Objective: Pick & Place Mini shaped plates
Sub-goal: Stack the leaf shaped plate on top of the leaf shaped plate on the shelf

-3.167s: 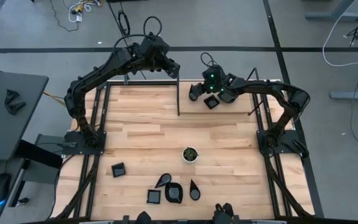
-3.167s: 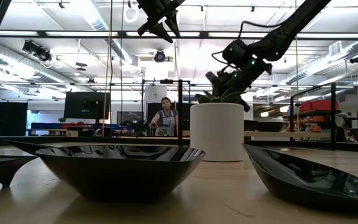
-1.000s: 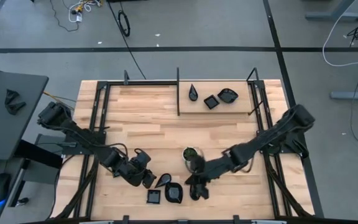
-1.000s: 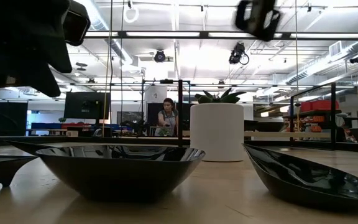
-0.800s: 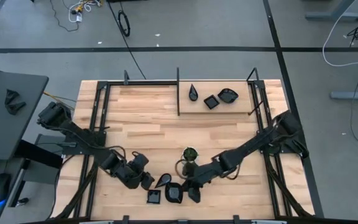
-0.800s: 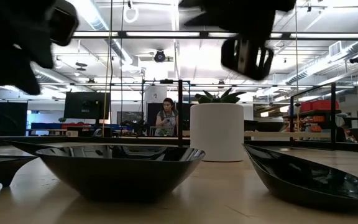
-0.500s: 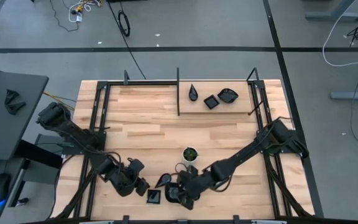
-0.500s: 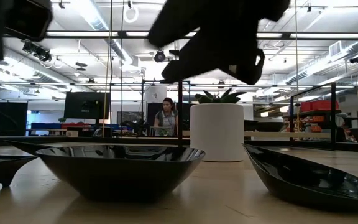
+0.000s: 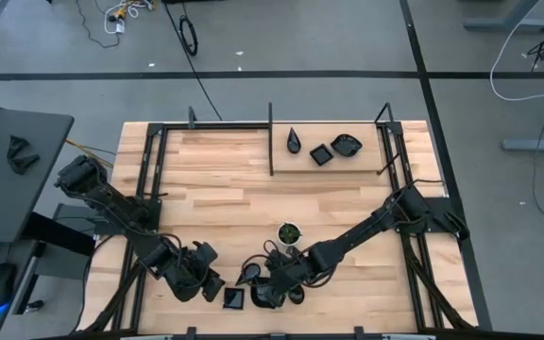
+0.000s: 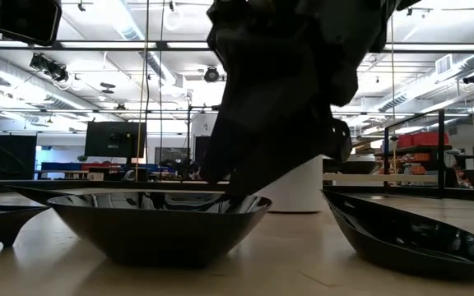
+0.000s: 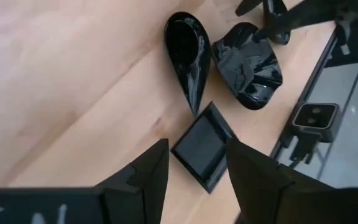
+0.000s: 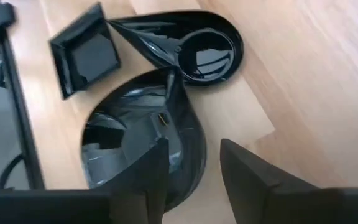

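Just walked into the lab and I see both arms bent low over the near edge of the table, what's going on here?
Two robot arms are clearing small black plates. The right claw, open, hovers over a rounded leaf plate. The left claw, also open, is poised over a square plate. A teardrop plate lies beside them, untouched. Three plates already sit at the table's far end, and a small white cup stands mid-table.

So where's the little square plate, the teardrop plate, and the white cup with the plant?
square plate [image 11: 202, 145], left wrist view, its flat middle.
teardrop plate [image 11: 188, 45], left wrist view, its round bowl end.
white cup [image 9: 289, 233], high view, its green top.
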### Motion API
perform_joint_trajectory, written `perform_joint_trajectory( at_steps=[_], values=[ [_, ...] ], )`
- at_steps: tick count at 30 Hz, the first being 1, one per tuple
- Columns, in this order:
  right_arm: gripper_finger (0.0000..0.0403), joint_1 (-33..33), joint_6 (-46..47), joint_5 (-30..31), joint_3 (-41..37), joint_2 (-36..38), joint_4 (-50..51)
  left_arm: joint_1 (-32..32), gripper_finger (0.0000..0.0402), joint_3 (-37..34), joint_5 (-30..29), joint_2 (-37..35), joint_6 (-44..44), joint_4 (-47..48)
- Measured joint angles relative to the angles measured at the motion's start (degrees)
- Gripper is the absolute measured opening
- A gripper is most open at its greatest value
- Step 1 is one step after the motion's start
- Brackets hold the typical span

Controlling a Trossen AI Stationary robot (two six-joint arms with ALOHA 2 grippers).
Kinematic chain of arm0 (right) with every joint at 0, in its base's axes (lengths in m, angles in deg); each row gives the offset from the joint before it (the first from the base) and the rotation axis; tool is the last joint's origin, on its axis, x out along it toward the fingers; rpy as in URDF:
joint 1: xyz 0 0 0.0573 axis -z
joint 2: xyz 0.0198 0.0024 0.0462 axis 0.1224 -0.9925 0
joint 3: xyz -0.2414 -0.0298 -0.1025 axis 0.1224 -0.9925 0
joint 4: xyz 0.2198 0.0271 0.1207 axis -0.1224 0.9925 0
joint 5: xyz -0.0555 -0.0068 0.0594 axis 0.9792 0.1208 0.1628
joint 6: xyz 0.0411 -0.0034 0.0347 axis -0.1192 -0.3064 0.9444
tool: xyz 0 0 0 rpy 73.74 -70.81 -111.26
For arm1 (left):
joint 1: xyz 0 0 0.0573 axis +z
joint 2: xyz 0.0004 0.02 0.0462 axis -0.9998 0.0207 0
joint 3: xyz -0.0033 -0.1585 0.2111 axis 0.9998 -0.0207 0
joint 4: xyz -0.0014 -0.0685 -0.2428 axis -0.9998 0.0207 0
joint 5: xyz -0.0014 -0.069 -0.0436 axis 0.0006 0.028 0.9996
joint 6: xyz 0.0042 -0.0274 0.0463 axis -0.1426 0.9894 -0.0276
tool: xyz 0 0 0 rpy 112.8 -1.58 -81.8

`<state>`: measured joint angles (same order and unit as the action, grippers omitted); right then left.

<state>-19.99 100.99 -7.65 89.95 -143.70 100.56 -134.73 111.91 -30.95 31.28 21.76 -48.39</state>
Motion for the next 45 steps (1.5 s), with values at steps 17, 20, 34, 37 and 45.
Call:
perform_joint_trajectory(
  at_steps=[17, 20, 34, 37, 45],
  values=[
    [0.0005, 0.33, -6.12, -1.26, 0.0, -0.94, -0.96, -0.02, 0.0165, 0.0, -1.55, 0.0, -5.72, 0.63],
    [0.0009, 0.33, -6.47, -1.26, 0.0, -0.94, -0.98, -0.02, 0.0165, 0.0, -1.75, 0.0, -6.05, 1.14],
    [0.0001, 0.37, -6.23, -1.09, -0.07, 6.6, 0.89, -0.02, 0.0165, 0.0, -1.77, 0.0, -5.96, 2.67],
    [0.0001, 0.56, -6.27, -0.77, -0.07, 10.84, 6.26, 0.01, 0.0165, 0.0, -1.77, 0.0, -5.82, 2.66],
    [0.0001, 4.07, -15.69, 1.49, -0.04, 29.75, 29.62, 2.3, 0.0165, 0.0, -3.01, 0.0, -7.07, 2.36]
  ],
)
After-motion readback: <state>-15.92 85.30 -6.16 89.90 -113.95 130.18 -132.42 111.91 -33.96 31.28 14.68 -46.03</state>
